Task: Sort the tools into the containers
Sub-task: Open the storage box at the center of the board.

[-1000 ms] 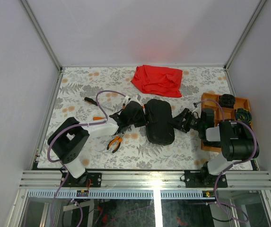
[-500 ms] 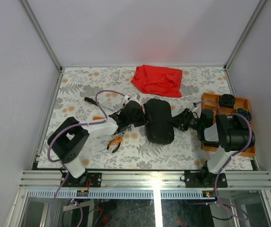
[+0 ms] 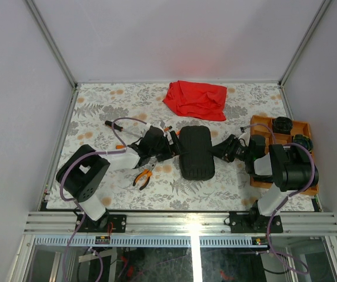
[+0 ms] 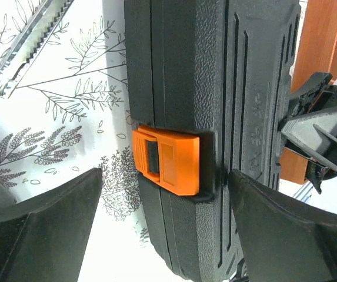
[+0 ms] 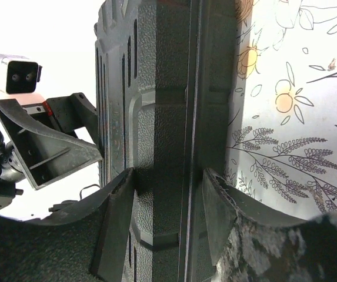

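Observation:
The closed black case (image 3: 196, 151) lies mid-table, and its orange latch (image 4: 167, 158) faces my left gripper (image 4: 165, 235). That gripper is open, its jaws spread wide around the latch side, one finger over the case, and holding nothing; in the top view it sits left of the case (image 3: 169, 143). My right gripper (image 5: 169, 223) is shut on the case's opposite edge (image 5: 174, 117), shown from above at the case's right side (image 3: 218, 151). Orange-handled pliers (image 3: 143, 176) lie on the table near the left arm. A screwdriver (image 3: 113, 124) lies further left. The orange tray (image 3: 266, 123) stands at the right.
A red cloth (image 3: 196, 98) lies at the back centre. A serrated steel tool tip (image 4: 27, 47) lies beside the case near the left gripper. Black round items (image 3: 283, 124) sit in the tray. The right arm's body covers part of the tray.
My left gripper has drawn back a little to the left, one finger still over the case, and stands open. The case has shifted slightly. The right arm's elbow shifted slightly over the tray, and the gripper stays on the case.

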You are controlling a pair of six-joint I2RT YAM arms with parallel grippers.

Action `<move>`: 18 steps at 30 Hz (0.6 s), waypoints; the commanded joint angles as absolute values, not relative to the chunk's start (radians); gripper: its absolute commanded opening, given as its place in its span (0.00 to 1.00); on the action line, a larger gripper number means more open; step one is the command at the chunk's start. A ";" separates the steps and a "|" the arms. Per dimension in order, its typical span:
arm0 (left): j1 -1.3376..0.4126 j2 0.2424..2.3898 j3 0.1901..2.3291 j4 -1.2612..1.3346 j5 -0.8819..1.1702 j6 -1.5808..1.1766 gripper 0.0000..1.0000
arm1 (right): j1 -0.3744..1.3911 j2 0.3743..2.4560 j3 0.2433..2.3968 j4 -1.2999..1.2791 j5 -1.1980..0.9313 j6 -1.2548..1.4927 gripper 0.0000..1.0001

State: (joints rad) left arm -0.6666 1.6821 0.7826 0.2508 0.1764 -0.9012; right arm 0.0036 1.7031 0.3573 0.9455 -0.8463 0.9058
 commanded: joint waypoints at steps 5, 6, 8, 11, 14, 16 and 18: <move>-0.625 1.643 0.723 0.410 0.265 -0.931 0.89 | 0.001 1.710 0.366 0.830 -0.750 0.842 0.37; -0.618 1.639 0.710 0.439 0.276 -0.937 0.90 | 0.000 1.706 0.367 0.822 -0.749 0.838 0.37; -0.608 1.628 0.692 0.475 0.299 -0.944 0.91 | 0.001 1.697 0.370 0.804 -0.742 0.827 0.37; -0.603 1.613 0.685 0.508 0.324 -0.937 0.91 | 0.000 1.683 0.375 0.788 -0.738 0.814 0.37; -0.597 1.605 0.677 0.556 0.346 -0.946 0.91 | 0.000 1.677 0.384 0.763 -0.730 0.806 0.37; -0.593 1.610 0.670 0.592 0.360 -0.961 0.91 | 0.000 1.675 0.387 0.745 -0.718 0.803 0.37; -0.592 1.621 0.667 0.624 0.370 -0.980 0.91 | 0.000 1.673 0.388 0.729 -0.703 0.799 0.35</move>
